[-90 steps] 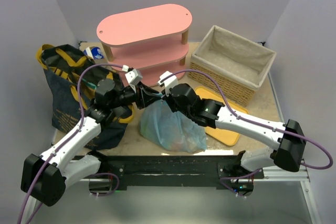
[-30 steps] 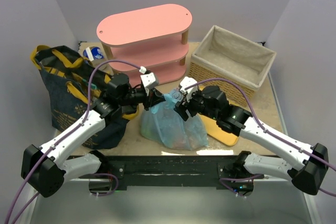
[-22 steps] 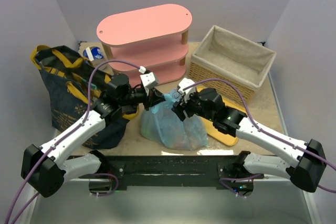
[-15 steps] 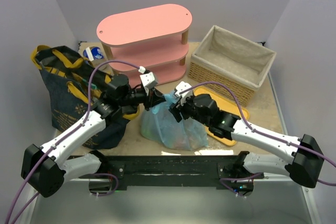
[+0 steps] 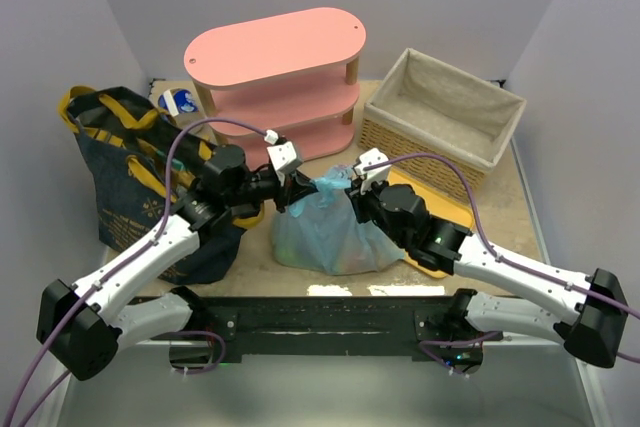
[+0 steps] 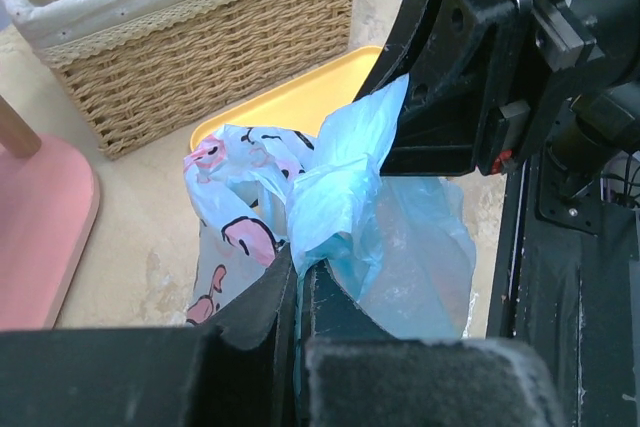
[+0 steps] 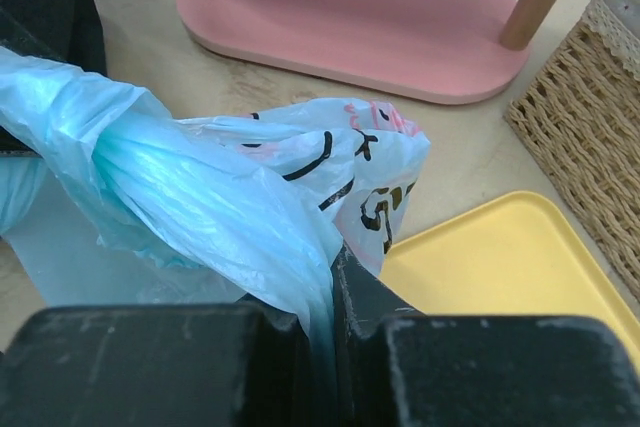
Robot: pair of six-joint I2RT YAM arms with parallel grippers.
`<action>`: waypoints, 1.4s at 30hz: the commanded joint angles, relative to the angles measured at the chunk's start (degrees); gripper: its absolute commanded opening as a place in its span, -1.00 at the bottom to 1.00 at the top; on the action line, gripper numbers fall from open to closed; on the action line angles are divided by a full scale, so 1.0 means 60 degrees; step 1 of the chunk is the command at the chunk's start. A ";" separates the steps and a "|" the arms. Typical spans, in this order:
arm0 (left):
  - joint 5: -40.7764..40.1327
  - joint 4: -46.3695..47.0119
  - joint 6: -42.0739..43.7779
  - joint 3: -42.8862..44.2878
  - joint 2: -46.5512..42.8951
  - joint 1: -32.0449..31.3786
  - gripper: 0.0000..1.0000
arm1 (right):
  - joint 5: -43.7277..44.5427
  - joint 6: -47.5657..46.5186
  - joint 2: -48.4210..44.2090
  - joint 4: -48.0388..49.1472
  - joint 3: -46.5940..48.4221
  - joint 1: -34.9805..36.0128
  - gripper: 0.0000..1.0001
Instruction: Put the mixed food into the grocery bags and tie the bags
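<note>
Gripping the light-blue carrier bag (image 5: pixel 330 237) from either side, the left gripper (image 5: pixel 293 190) and right gripper (image 5: pixel 352 199) were both clenched on its twisted plastic in front of the pink shelf (image 5: pixel 275 57) (contents blurred behind the film). The navy tote (image 5: pixel 120 182) stood at left, its inside out of sight.

I have both arms stretched forward and angled inward, forearms low, so the left gripper (image 5: pixel 298 190) and the right gripper (image 5: pixel 353 194) face each other, close together. Each one's jaws are pinched tight on a twisted strip of the plastic bag (image 5: pixel 335 237).
</note>
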 commanded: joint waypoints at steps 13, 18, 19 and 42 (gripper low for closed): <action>-0.3786 0.0794 -0.0451 -0.0290 -0.0321 -0.0980 -1.00 | -0.0655 0.2448 -0.0655 -0.4949 0.3143 -0.0206 0.45; -0.3846 0.1102 -0.0495 -0.0553 -0.0540 -0.1302 -1.00 | -0.1648 0.5180 -0.1549 -0.4180 0.3073 -0.0206 0.58; -0.3890 0.1160 -0.0466 -0.0612 -0.0570 -0.1346 -1.00 | -0.2072 0.5770 -0.1797 -0.3828 0.2854 -0.0206 0.58; -0.4623 0.1395 -0.0290 -0.1081 -0.1083 -0.1976 -1.00 | 0.0033 1.3231 -0.0584 0.0966 0.0362 0.0907 0.37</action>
